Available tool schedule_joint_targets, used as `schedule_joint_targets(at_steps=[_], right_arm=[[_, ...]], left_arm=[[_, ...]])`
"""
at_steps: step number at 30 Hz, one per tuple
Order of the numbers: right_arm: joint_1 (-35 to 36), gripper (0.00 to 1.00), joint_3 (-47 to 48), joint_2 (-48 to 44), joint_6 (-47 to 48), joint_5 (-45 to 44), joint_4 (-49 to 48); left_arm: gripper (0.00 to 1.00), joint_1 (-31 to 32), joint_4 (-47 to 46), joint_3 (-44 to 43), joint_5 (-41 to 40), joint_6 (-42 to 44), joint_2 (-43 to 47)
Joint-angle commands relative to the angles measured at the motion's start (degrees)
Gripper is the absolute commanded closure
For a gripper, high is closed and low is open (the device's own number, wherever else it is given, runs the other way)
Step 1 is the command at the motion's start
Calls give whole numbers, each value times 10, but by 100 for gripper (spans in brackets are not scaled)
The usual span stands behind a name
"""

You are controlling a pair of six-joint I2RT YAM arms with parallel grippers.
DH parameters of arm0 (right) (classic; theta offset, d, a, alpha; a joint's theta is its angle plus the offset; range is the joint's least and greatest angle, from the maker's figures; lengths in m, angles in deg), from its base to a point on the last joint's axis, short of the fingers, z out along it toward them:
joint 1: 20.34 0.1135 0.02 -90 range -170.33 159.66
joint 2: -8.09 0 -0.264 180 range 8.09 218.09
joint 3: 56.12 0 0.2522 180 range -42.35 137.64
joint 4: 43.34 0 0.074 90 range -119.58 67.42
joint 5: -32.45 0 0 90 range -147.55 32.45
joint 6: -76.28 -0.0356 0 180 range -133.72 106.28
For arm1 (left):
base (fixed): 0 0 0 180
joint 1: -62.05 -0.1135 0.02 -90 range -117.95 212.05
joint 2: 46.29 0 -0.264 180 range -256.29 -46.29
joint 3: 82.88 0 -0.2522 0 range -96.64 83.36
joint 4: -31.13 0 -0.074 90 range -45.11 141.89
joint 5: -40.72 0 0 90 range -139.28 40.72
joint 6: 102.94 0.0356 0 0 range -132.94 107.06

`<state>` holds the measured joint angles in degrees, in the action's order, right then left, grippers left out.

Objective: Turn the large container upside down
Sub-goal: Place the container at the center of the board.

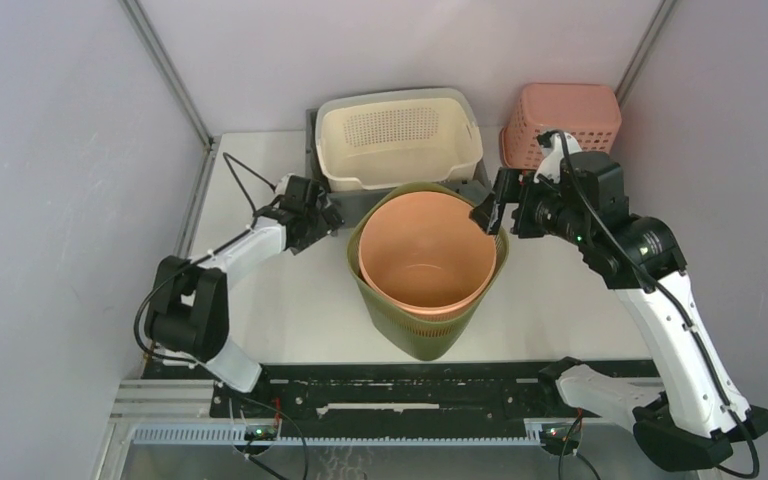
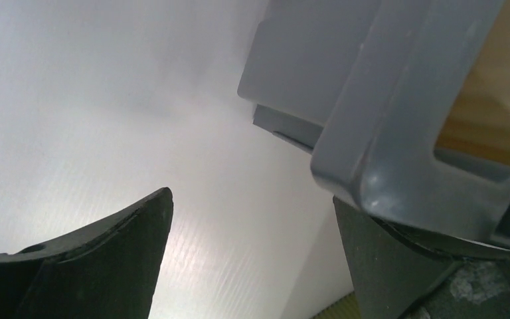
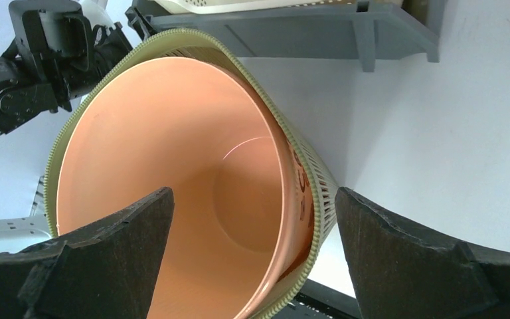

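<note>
**Container not yet turned; both grippers are waiting open, only the right one at its rim**

The right gripper (image 1: 490,212) is hanging with its fingers spread wide and is holding nothing. It is sitting just beside the far right part of the rim of the large container (image 1: 425,335), and its wrist camera is looking between the open fingers straight into the container's mouth. The left gripper (image 1: 325,215) is likewise gaping wide and empty, hovering low over the table to the left of the container. One finger is passing close by a corner of the grey stand (image 1: 312,150), though whether it is touching cannot be told.

The large container, an olive slatted basket, is standing near the middle of the table (image 1: 280,300) with its mouth facing up. An orange bucket (image 1: 425,250) is nesting inside it and filling most of the opening. Behind it, along the table's far edge, a cream basket (image 1: 400,135) is resting on the grey stand, and a pink basket (image 1: 560,120) is lying mouth down at the far right corner.

As a judgement, none of the turning is showing yet: the container is sitting on its base and neither gripper is gripping it. The arms seem to be lining up on opposite sides of the container. Taking hold, lifting, tipping over and setting down all seem to be remaining, and the loose orange bucket is likely to slide out during the tip.
</note>
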<state>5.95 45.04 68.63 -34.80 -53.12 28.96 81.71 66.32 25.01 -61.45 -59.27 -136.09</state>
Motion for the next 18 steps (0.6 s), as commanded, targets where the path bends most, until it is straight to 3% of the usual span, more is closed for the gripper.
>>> schedule_joint_targets(at_steps=[1, 11, 18], right_arm=[[-20, 1, -15, -22, 15, 22, -12], [-78, 1, -75, -42, 4, 37, -29], [-123, 0, -56, -62, -2, 42, -33]], left_arm=[[5, -19, -20, -75, -30, -13, -42], [5, -63, -42, -142, 5, 5, -95], [0, -49, -28, -126, 31, 40, -9]])
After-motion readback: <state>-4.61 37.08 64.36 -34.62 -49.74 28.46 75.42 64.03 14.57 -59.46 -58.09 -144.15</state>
